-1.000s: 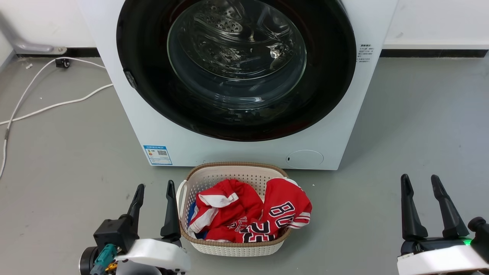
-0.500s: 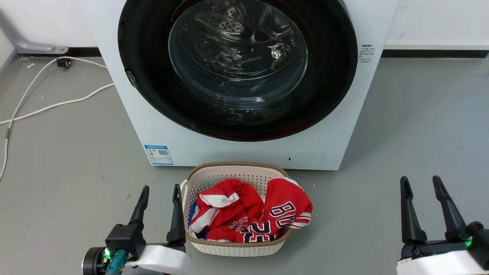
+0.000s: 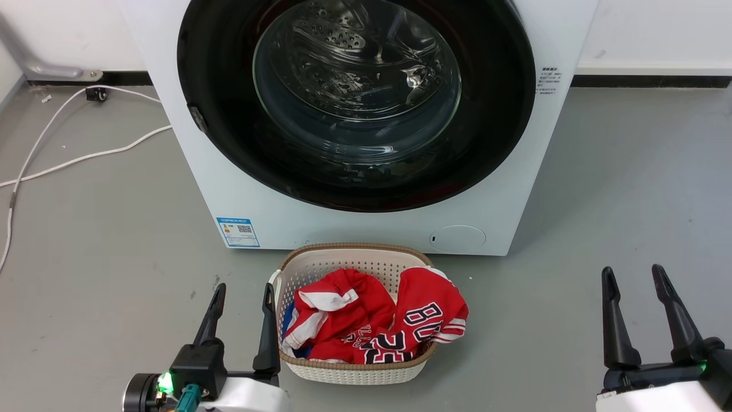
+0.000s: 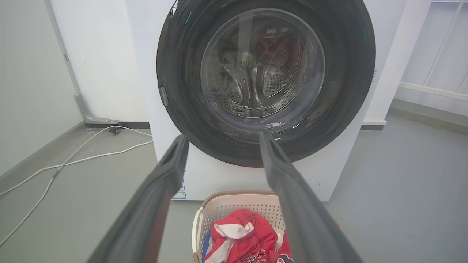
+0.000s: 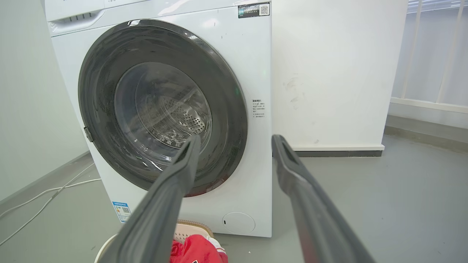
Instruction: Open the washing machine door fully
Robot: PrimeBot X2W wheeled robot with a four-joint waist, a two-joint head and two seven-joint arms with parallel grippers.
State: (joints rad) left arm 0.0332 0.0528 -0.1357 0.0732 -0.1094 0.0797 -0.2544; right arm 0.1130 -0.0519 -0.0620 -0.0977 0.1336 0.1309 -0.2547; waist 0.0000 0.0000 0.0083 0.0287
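The white washing machine (image 3: 366, 229) (image 4: 219, 175) (image 5: 256, 73) stands against the far wall. Its round black door (image 3: 229, 131) (image 4: 175, 73) (image 5: 95, 109), with a bulging glass centre, lies flat and closed against the front, a small latch tab on its left rim. My left gripper (image 3: 243, 293) (image 4: 223, 140) hovers open at the lower left beside a laundry basket, well short of the door. My right gripper (image 3: 632, 276) (image 5: 236, 141) is open at the lower right, also away from the machine. Neither one holds anything.
A cream laundry basket (image 3: 354, 372) (image 4: 219, 199) with red clothes (image 3: 372, 320) sits on the grey floor directly before the machine. White cables (image 3: 74, 154) trail across the floor to the left. A white wall (image 5: 329, 73) stands right of the machine.
My left gripper has shifted right and lower in the head view, closer to the basket. My right gripper has shifted slightly. The door is unchanged.
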